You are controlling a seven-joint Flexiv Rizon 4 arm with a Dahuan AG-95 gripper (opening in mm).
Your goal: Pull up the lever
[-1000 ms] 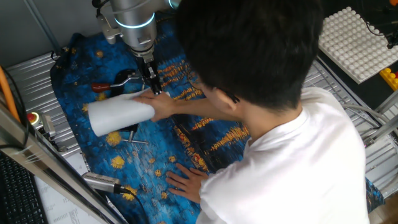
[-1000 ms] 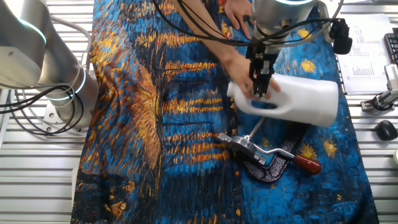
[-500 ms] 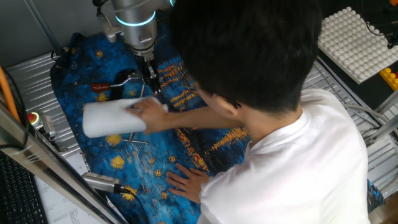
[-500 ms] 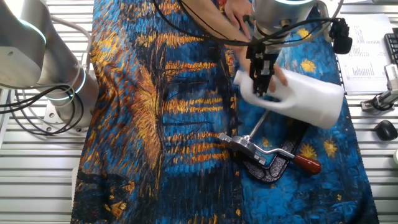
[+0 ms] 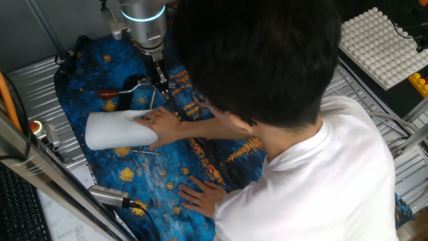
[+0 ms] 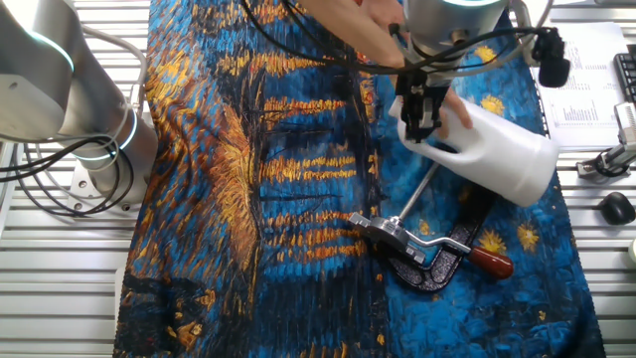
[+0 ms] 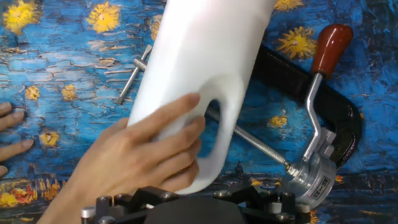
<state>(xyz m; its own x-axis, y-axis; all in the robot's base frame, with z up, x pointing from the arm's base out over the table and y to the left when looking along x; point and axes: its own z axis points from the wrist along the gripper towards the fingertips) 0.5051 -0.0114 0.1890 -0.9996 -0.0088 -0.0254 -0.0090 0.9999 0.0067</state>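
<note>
Nearest the fixed camera on the person's side, a person in a white shirt is seen leaning over the desk, one hand pressed flat on the blue and gold starry cloth near the front edge. The other hand is wrapped around the handle of a big white plastic jug, which lies on its side toward the left edge of the desk in that view. Over the last second the jug has been slid and turned by this hand, away from the robot's fingers and further toward that edge.

Just beyond the jug, the gripper hangs above the cloth, right beside the jug's neck. Whether its fingers are wide or narrow cannot be told; nothing is seen held in them.

Past the jug, near the far left corner, the lever lies low: a slim silver rod with a red-brown tip, hinged to a metal clamp on a black base. It is untouched and not yet raised.

The jug's shift is judged to be a rearranging of the scene by the person, partly uncovering the clamp. The task appears barely begun; the fingers are well short of the red tip, and the jug and the hand lie close to the path.
</note>
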